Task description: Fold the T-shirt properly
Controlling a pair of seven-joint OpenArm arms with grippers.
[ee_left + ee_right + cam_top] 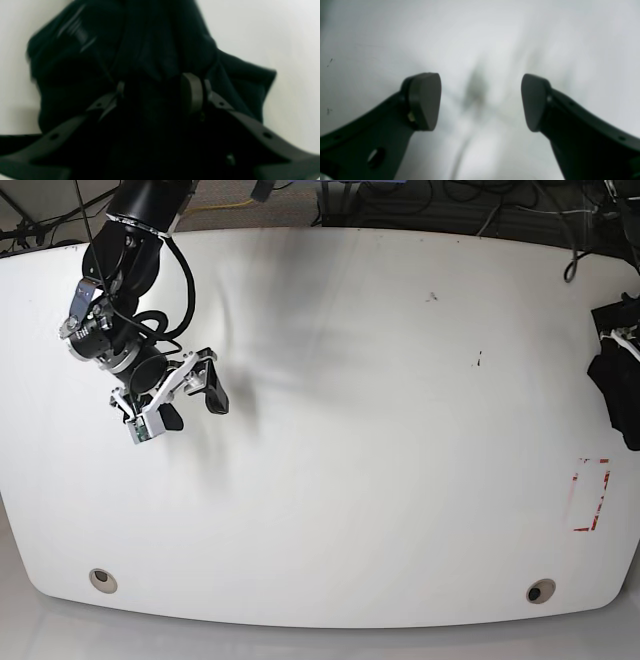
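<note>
The black T-shirt hangs bunched over the white table, filling the left wrist view. My left gripper is shut on a thick wad of it, and the dark fabric fills the gap between the fingers. In the base view the T-shirt is a dark clump at the far right edge, partly cut off by the frame. My right gripper hovers over the table's left side, far from the shirt. Its jaws are wide open, with only bare white surface between them in the right wrist view, where the right gripper holds nothing.
The white table spans the base view. A red-outlined rectangle is marked near its right edge. Two round holes sit near the front edge. Cables lie behind the back edge.
</note>
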